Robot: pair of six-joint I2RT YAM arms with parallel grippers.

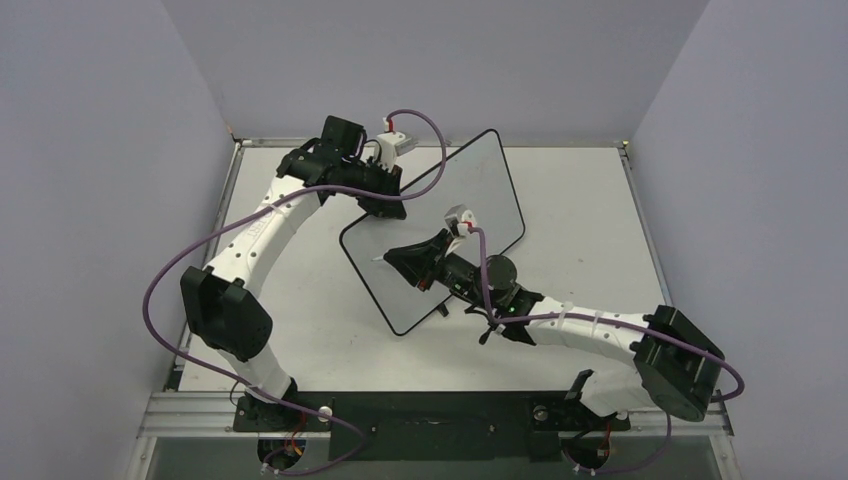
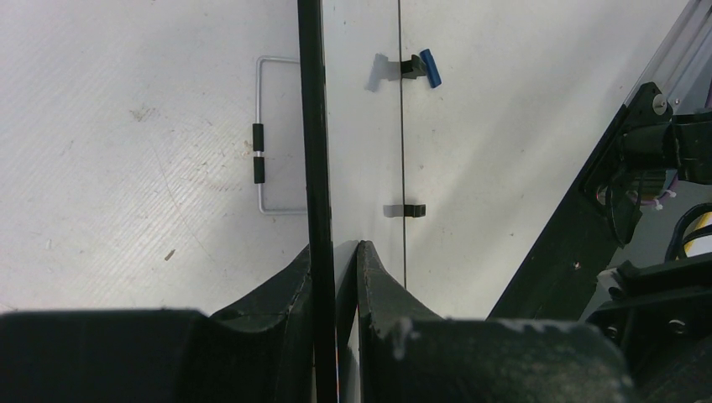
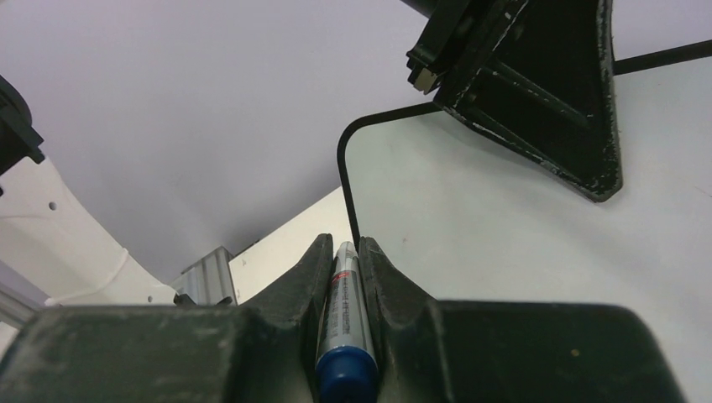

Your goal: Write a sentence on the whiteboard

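Note:
The whiteboard stands tilted over the table's middle, and the sentence is out of view: the board faces I see are blank. My left gripper is shut on the board's far left edge. In the left wrist view the black rim runs edge-on between the closed fingers of that gripper. My right gripper hovers at the board's near left side, shut on a silver marker with a blue end. The marker points at the board's rounded corner. I cannot tell if the tip touches.
A small blue cap-like piece lies on the table beside a black foot of the board. A wire stand loop sits behind the board. Grey walls close in on three sides, and a metal rail runs along the near edge.

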